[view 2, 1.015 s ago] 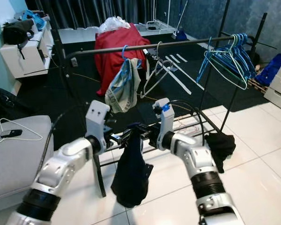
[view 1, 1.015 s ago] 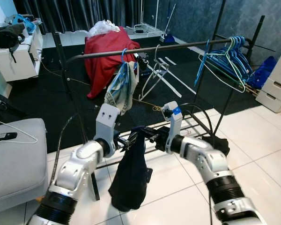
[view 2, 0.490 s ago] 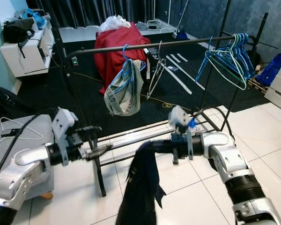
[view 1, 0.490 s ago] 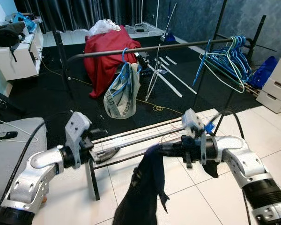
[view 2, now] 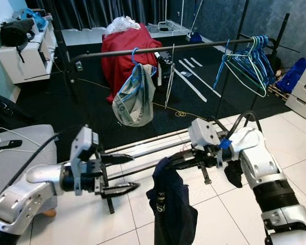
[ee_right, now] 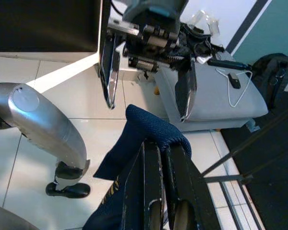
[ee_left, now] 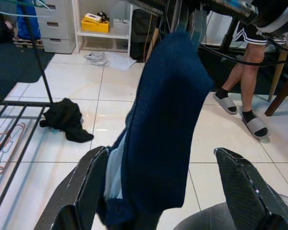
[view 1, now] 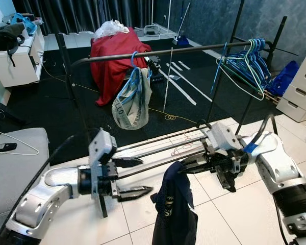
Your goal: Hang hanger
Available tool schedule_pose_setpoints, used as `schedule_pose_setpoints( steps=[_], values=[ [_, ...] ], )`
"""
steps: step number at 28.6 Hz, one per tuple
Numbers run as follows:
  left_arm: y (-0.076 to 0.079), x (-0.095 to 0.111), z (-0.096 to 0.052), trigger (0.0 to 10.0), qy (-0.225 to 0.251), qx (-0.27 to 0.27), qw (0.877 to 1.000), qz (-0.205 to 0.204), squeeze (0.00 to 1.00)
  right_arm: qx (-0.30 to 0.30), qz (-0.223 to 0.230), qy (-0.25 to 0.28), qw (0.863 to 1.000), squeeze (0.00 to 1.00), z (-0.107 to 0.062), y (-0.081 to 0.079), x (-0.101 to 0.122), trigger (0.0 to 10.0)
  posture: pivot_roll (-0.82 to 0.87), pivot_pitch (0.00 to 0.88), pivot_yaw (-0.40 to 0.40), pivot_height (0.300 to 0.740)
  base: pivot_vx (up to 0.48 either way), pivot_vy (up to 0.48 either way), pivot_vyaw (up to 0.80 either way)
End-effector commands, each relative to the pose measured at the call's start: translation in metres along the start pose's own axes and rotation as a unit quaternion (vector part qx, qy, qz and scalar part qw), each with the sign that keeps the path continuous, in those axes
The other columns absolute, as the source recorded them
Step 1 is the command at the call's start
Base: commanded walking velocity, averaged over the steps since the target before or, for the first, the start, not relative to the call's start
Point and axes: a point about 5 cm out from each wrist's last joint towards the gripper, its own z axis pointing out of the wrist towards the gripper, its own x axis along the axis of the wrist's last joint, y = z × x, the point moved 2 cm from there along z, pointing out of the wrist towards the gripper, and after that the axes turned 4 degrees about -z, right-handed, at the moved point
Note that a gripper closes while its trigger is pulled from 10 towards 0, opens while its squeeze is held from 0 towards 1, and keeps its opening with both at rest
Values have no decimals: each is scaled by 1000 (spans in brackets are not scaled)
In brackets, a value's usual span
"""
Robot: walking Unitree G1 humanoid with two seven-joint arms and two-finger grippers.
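A red cloth (view 1: pixel 112 56) is draped over something on the dark carpet — a white cabinet (view 1: pixel 15 61) is seen far left. A phone (view 1: pixel 1 147) lies on a grey seat (view 1: pixel 15 168). A person's legs in slides (ee_left: pixel 240 105) are seen on the tiles — white drawers (view 1: pixel 298 92) far right.

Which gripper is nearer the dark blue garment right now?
Right. The right gripper is shut on the dark blue garment at its top; the left gripper is open beside it, apart.

A garment (view 1: pixel 174 214) hangs at lower centre from the right gripper (view 1: pixel 186 168), with the left gripper (view 1: pixel 137 177) just left of it. The rail (view 1: pixel 158 52) crosses the upper frame behind both, a hung cloth (view 1: pixel 131 99) at its left part and hangers (view 1: pixel 247 66) bunched at upper right.
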Motion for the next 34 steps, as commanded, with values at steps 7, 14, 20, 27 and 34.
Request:
schedule_pose_setpoints(
  steps=[7,14,20,27,34],
  values=[
    [12,-13,15,10000,-21,-22,1000,-6,0,14,-25,23,999,0,0,0,10,0,-116,81,-20,740,0,0,0],
    [9,-8,19,10000,-8,-14,1000,-10,0,18,-21,21,999,0,0,-1,8,0,-116,82,-19,740,0,0,0],
    [9,0,21,8196,7,-15,1000,-16,0,25,-12,12,1000,0,2,-3,3,0,-110,82,-17,740,0,0,0],
    [9,3,18,2471,7,-19,1000,-16,0,27,-9,8,1000,0,2,-4,1,0,-110,82,-16,740,0,0,0],
    [17,3,18,0,9,-51,998,-34,0,29,-5,7,1000,0,2,-5,-2,0,-107,81,-14,740,0,0,0]
  ],
)
